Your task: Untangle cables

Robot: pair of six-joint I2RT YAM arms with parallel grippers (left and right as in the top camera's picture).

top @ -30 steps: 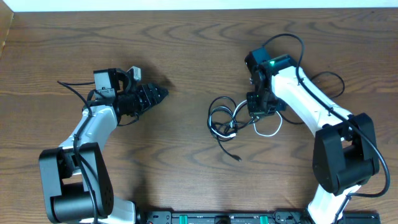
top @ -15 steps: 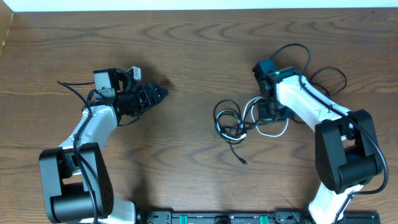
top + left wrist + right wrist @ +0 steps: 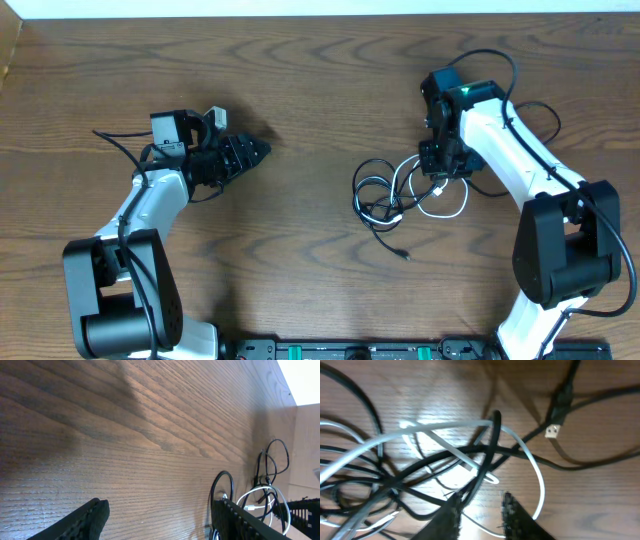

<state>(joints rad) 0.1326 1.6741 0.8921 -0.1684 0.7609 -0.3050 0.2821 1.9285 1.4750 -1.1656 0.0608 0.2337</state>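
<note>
The cables lie as a tangle (image 3: pixel 385 195) of black loops with one white cord (image 3: pixel 447 208) right of the table's middle. One black plug end (image 3: pixel 403 256) trails toward the front. My right gripper (image 3: pixel 440 165) hovers low over the tangle's right side. In the right wrist view its jaws (image 3: pixel 481 502) stand a little apart over a loop of the white cord. A black cord (image 3: pixel 490 445) runs up from beside the left finger, crossing the white cord (image 3: pixel 445 427). My left gripper (image 3: pixel 262 150) is open and empty, far left of the tangle (image 3: pixel 265 495).
A small silver plug (image 3: pixel 551 431) rests on the wood just beyond the right gripper. The right arm's own thick black wires (image 3: pixel 535 115) loop behind it. A black rail (image 3: pixel 350 350) runs along the table's front edge.
The right arm has moved right, dragging the tangle right with it. Its jaws, shut before, have parted. The left arm has stayed still.
</note>
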